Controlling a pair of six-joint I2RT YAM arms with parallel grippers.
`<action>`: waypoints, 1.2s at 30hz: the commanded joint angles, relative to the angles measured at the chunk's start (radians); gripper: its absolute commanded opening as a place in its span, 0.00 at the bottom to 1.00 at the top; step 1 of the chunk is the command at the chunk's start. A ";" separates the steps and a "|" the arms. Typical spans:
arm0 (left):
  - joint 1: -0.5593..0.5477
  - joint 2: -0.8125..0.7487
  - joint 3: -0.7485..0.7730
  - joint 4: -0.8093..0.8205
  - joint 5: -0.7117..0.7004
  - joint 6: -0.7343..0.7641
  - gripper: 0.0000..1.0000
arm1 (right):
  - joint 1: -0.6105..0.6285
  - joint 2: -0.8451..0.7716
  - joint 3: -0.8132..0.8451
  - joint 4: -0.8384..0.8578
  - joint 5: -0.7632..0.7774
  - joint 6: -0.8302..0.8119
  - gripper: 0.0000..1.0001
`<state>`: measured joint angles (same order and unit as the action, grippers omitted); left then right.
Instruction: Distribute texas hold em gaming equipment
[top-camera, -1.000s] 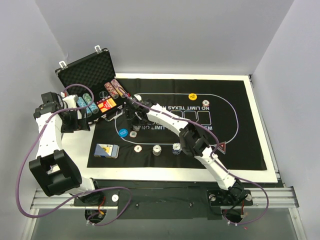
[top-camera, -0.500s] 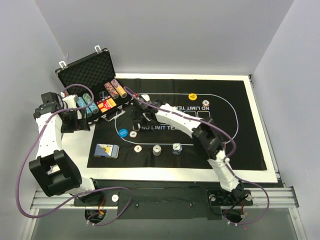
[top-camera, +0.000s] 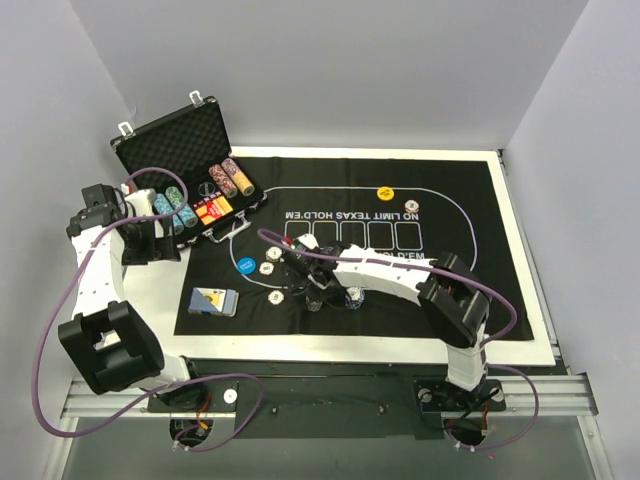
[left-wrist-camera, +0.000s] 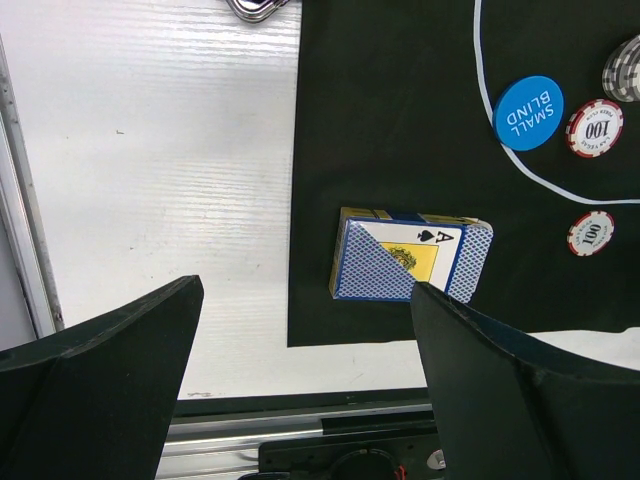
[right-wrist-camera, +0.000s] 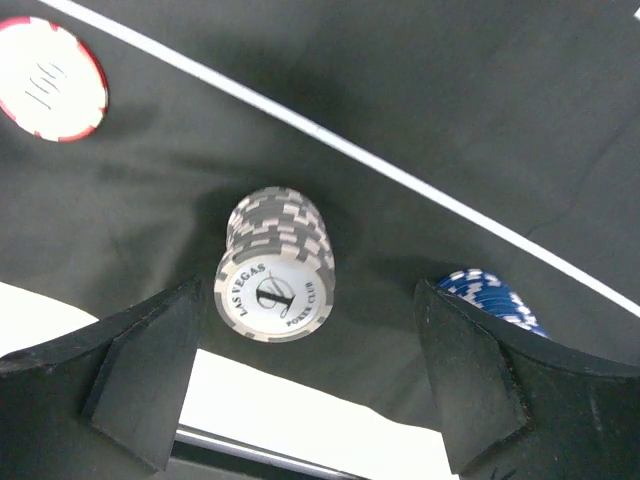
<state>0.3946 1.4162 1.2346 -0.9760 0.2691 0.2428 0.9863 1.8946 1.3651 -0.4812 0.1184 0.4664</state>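
Note:
My right gripper (top-camera: 306, 284) is open and empty, low over the mat's near part. In the right wrist view its fingers (right-wrist-camera: 150, 370) straddle a grey-white chip stack (right-wrist-camera: 275, 275), with a blue stack (right-wrist-camera: 495, 295) by the right finger and a red-white 100 chip (right-wrist-camera: 50, 78) at far left. From above, the grey stack (top-camera: 314, 299), the blue stack (top-camera: 352, 297) and the single chip (top-camera: 275, 297) lie in a row. My left gripper (left-wrist-camera: 305, 390) is open and empty above the table's left edge (top-camera: 142, 242). The blue-backed card deck (left-wrist-camera: 410, 258) lies ahead of it, with the blue SMALL BLIND button (left-wrist-camera: 528, 112) beyond.
The open black case (top-camera: 180, 135) at the far left holds several chip stacks (top-camera: 228, 180). A yellow button (top-camera: 384, 193) and one chip (top-camera: 411, 206) lie at the far side of the felt mat (top-camera: 480, 290). Another small grey stack (top-camera: 276, 254) and a chip (top-camera: 267, 267) sit by the blue button.
My right arm has swung from beside the case toward the near edge, ending over the grey stack. A small grey stack still stands beside the blue button. My left arm has not moved.

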 joint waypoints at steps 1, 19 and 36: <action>0.006 -0.036 0.012 0.010 0.030 -0.005 0.97 | 0.011 -0.009 -0.009 0.026 0.004 0.006 0.79; 0.007 -0.045 0.016 0.003 0.012 0.004 0.97 | 0.020 0.031 0.000 0.039 0.009 0.017 0.46; 0.007 -0.040 0.012 0.008 0.013 0.007 0.97 | -0.024 -0.080 0.015 0.010 -0.016 0.028 0.31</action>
<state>0.3946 1.3994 1.2346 -0.9764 0.2687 0.2409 0.9817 1.9102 1.3621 -0.4267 0.1028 0.4866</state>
